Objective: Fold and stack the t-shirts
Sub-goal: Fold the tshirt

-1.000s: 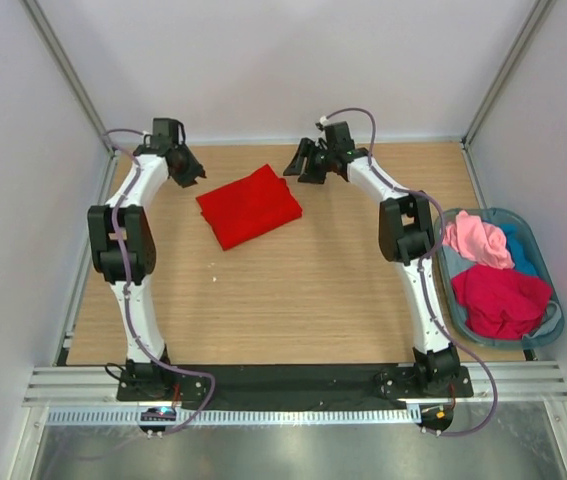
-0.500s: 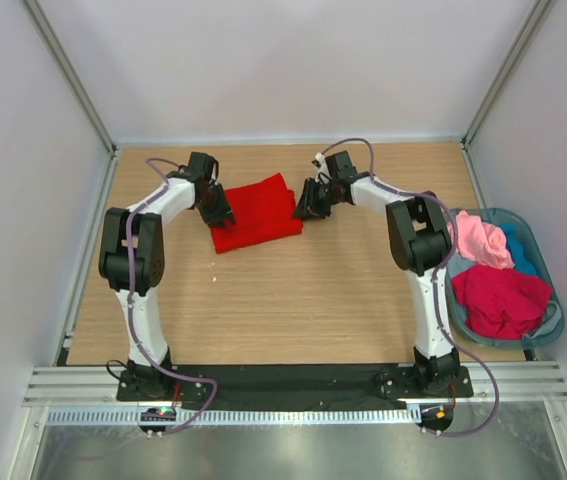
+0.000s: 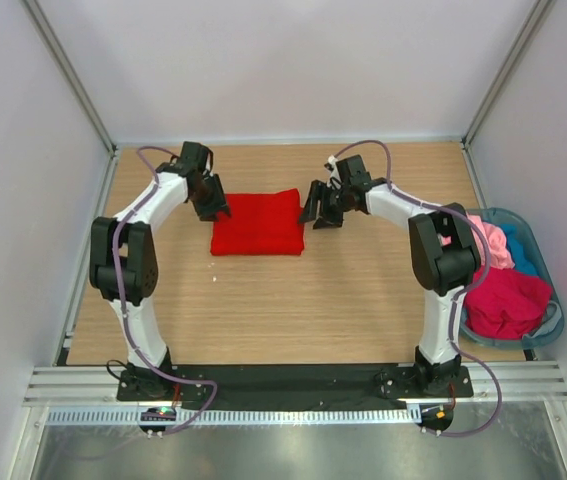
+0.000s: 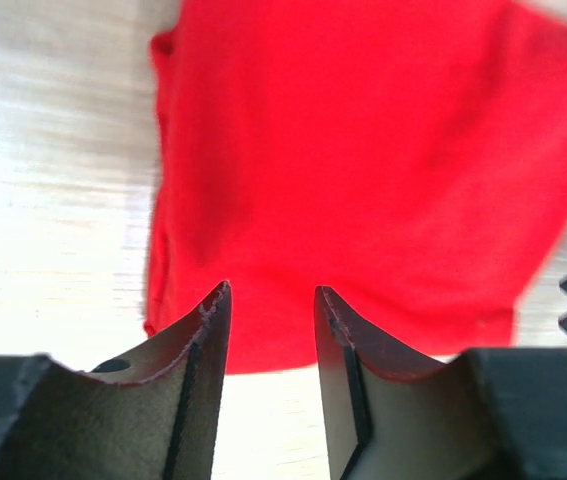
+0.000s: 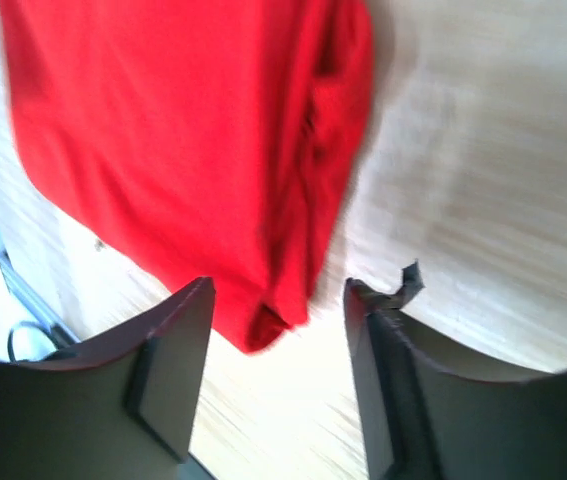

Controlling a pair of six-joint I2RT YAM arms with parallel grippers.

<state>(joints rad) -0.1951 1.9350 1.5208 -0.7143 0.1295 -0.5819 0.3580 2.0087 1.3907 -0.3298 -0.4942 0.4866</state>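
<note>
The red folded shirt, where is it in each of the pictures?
Top external: the bright red folded cloth t-shirt lies slightly left of centre, on the far half of the table.
Left wrist: it fills the upper middle and right.
Right wrist: it fills the upper left.
Shared landmark: the light wooden tabletop beneath it, seen in all three views.

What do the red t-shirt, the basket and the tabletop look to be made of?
The red t-shirt looks like soft matte cloth, probably cotton: folded, with layered edges. The basket seems translucent blue-grey plastic, its rim see-through. The table is pale wood or wood-look laminate; grain lines show.
</note>
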